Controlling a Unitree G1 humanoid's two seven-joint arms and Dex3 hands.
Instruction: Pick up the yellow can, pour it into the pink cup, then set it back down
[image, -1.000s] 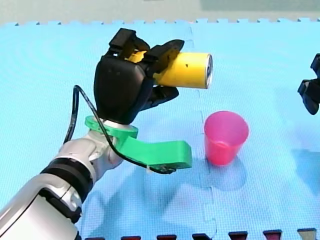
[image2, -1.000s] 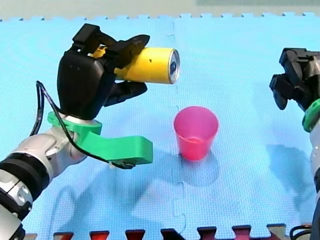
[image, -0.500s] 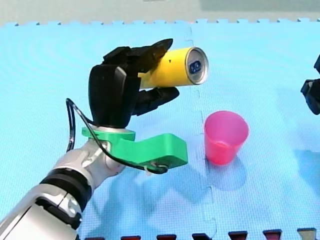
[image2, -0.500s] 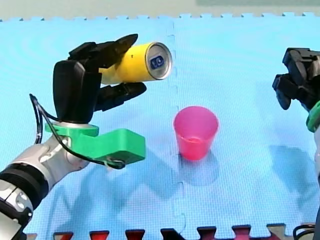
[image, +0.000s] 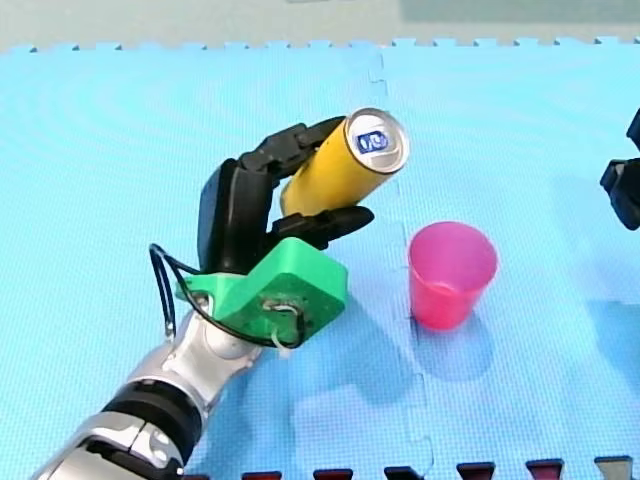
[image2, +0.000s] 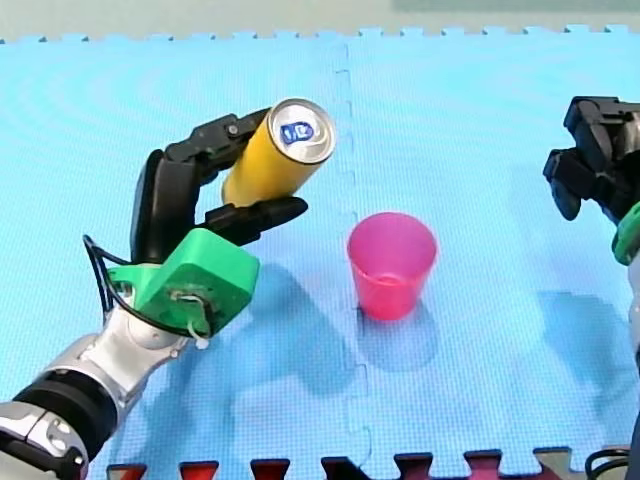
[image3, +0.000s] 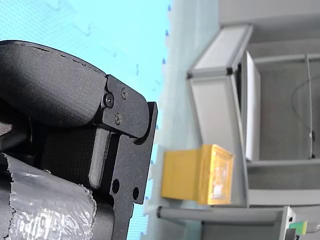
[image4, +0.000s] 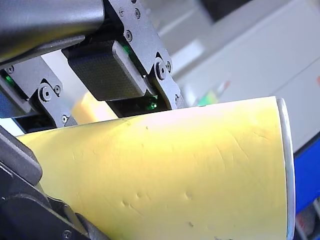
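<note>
Holding the yellow can (image: 335, 172) are the black fingers (image: 285, 150) of the left hand (image: 240, 215), which are closed around its lower half. In the second wrist view, a dark finger pad (image4: 107, 72) is pressed on the can's yellow side. The can is held in the air on a slant, its silver top (image: 375, 140) turned up. The pink cup (image: 452, 275) is stood upright on the blue foam mat (image: 520, 130), near the can but lower and not touching. The right hand (image2: 595, 150) is seen at the mat's right edge, well apart from the cup.
</note>
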